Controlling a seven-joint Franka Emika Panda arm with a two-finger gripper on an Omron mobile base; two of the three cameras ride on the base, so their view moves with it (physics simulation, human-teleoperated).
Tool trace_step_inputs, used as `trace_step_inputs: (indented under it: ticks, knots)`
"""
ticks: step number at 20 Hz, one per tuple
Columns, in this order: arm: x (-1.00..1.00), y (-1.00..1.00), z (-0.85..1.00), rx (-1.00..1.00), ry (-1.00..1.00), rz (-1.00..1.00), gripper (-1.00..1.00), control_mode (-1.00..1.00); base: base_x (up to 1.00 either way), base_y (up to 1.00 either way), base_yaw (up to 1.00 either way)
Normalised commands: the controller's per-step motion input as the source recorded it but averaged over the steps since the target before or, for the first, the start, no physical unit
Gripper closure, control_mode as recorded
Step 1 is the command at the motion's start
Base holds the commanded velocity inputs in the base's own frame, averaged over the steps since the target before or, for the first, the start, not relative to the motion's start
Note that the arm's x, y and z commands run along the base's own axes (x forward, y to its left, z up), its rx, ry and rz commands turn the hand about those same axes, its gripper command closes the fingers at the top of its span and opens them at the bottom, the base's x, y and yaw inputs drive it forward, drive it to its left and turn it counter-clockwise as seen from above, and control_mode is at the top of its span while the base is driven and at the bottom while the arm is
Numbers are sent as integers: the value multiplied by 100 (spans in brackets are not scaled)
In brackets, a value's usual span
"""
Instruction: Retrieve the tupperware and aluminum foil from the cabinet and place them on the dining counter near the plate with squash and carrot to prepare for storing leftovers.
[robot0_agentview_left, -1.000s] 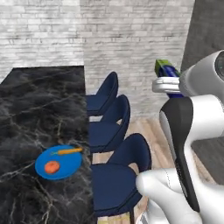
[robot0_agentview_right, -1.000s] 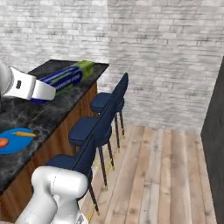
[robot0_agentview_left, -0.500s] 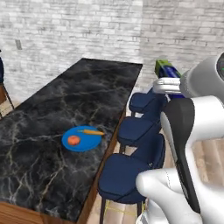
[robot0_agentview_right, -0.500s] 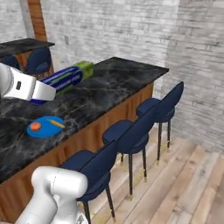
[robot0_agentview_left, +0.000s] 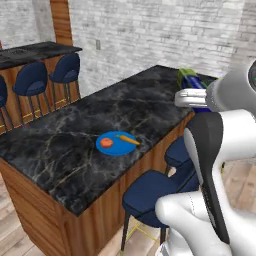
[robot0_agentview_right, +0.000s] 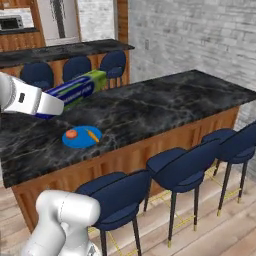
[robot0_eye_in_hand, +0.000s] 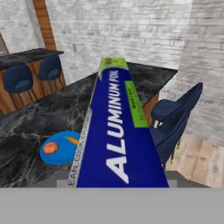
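My gripper (robot0_agentview_right: 56, 103) is shut on the aluminum foil (robot0_agentview_right: 80, 89), a long dark-blue carton with a green end, held in the air above the dining counter (robot0_agentview_right: 150, 105). The carton (robot0_eye_in_hand: 116, 127) runs up the middle of the hand view and hides the fingertips. In the left base view the foil (robot0_agentview_left: 189, 79) sticks out past the hand at the right. The blue plate (robot0_agentview_right: 82, 136) lies on the counter with the squash (robot0_agentview_right: 71, 133) and carrot (robot0_agentview_right: 93, 135) on it, below and ahead of the carton. The tupperware and the cabinet are out of view.
Blue padded stools (robot0_agentview_right: 185, 165) line the near side of the dining counter. A second dark counter (robot0_agentview_right: 60, 50) with more blue stools (robot0_agentview_left: 30, 82) stands behind. The far wall is white brick, and the floor is wood plank.
The whole picture has shifted as the base drove: the counter and plate now sit more central and the back counter has come into view. The foil stays in the gripper.
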Motion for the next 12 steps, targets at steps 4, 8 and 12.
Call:
trace_step_inputs:
  ticks: [4,8,12]
  knots:
    - [0,0,0,0,0,0,100,100,84,-51,60]
    - [0,0,0,0,0,0,100,100,53,-97,45]
    - [0,0,0,0,0,0,100,100,28,-100,38]
